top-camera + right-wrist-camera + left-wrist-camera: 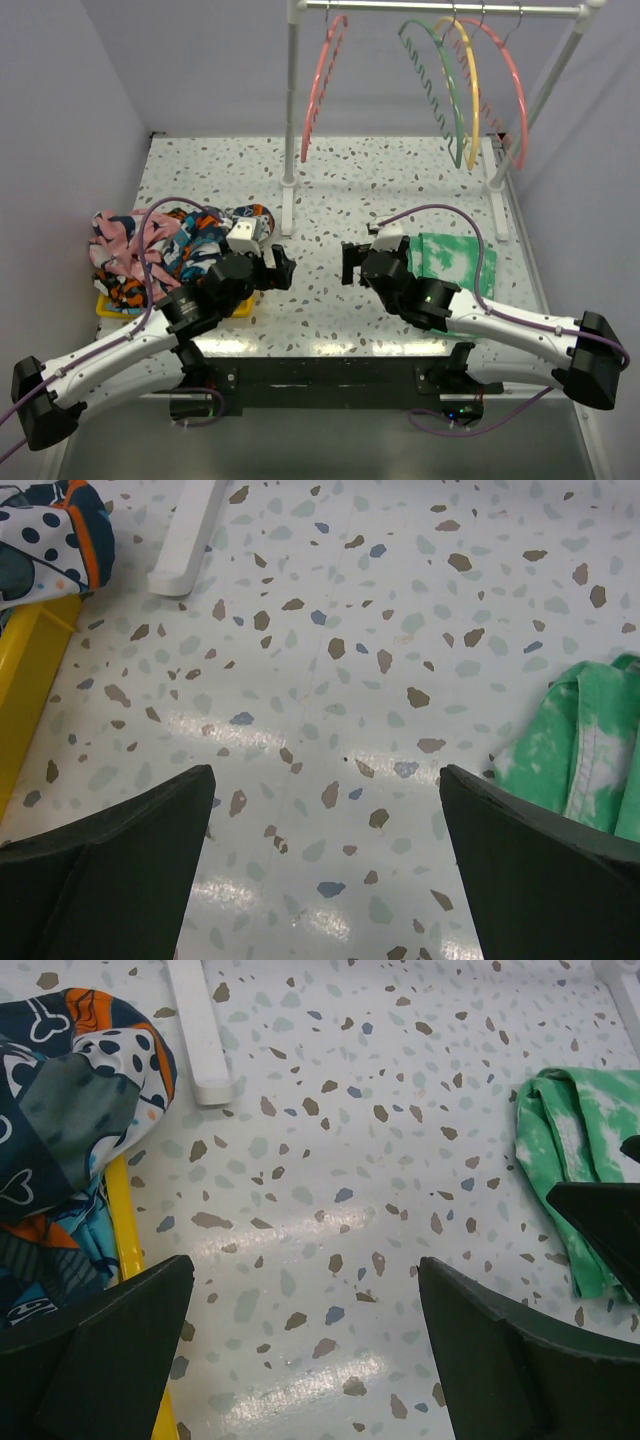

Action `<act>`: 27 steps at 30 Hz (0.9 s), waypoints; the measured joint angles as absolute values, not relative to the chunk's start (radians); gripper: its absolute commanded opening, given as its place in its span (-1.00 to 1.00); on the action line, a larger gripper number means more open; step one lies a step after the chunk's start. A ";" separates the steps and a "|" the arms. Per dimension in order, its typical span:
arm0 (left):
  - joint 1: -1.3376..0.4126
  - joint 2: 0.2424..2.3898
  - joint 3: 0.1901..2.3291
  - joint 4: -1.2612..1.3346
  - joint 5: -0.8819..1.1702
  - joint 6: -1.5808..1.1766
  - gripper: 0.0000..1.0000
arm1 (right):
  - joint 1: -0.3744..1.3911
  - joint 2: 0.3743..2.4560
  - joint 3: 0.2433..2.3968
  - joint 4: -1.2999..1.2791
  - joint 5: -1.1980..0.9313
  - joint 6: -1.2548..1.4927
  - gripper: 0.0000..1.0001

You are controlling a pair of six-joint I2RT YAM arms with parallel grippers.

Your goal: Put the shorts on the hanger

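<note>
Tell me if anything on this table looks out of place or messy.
The pile of clothes at the left spills over the rim of its yellow bin, with the shorts crumpled among them. A green cloth lies folded flat on the table by the right arm, apart from the rest. Nothing looks damaged.

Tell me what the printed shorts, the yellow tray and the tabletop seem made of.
The shorts: soft matte fabric, shown by its folds. The yellow tray: likely plastic, smooth with even colour. The tabletop: glossy speckled terrazzo look, reflecting light glare; real stone or laminate, cannot tell.
</note>
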State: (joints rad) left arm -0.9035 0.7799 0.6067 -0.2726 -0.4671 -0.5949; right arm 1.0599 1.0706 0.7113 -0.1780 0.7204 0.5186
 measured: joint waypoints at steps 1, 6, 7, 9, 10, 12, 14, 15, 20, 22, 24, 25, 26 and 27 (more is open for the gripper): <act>-0.904 0.785 0.608 -0.277 -0.475 -0.595 1.00 | 1.060 1.071 0.711 -0.177 0.717 0.518 0.97; -0.904 0.805 0.612 -0.313 -0.504 -0.596 0.99 | 1.060 1.071 0.711 -0.166 0.714 0.509 0.97; -0.904 0.805 0.612 -0.321 -0.508 -0.597 1.00 | 1.060 1.071 0.711 -0.165 0.714 0.507 0.97; -0.904 0.805 0.617 -0.336 -0.516 -0.603 1.00 | 1.060 1.071 0.711 -0.163 0.714 0.504 0.97; -0.904 0.806 0.622 -0.342 -0.519 -0.607 1.00 | 1.060 1.071 0.711 -0.163 0.714 0.503 0.97; -0.904 0.805 0.634 -0.355 -0.523 -0.612 1.00 | 1.060 1.069 0.711 -0.163 0.714 0.499 0.97; -0.904 0.800 0.644 -0.366 -0.525 -0.618 1.00 | 1.060 1.060 0.711 -0.162 0.716 0.492 0.97; -0.904 0.795 0.649 -0.371 -0.526 -0.620 1.00 | 1.060 1.053 0.711 -0.158 0.720 0.488 0.97; -0.904 0.787 0.679 -0.405 -0.545 -0.636 0.99 | 1.060 1.044 0.718 -0.143 0.743 0.455 0.97; -0.904 0.783 0.687 -0.412 -0.553 -0.639 0.99 | 1.060 1.045 0.726 -0.143 0.743 0.448 0.97; -0.904 0.777 0.692 -0.424 -0.561 -0.648 0.99 | 1.060 1.045 0.735 -0.144 0.738 0.441 0.97; -0.904 0.774 0.695 -0.435 -0.567 -0.656 1.00 | 1.060 1.045 0.738 -0.142 0.731 0.436 0.97; -0.904 0.772 0.698 -0.446 -0.579 -0.667 0.99 | 1.060 1.046 0.739 -0.142 0.721 0.431 0.97; -0.904 0.772 0.700 -0.456 -0.591 -0.675 1.00 | 1.060 1.048 0.740 -0.142 0.714 0.428 0.97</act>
State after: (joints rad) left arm -0.9035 0.7719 0.6998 -0.4557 -0.5911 -0.6750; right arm 1.0599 1.0477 0.7399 -0.1425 0.7143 0.4278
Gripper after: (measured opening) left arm 0.997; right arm 0.986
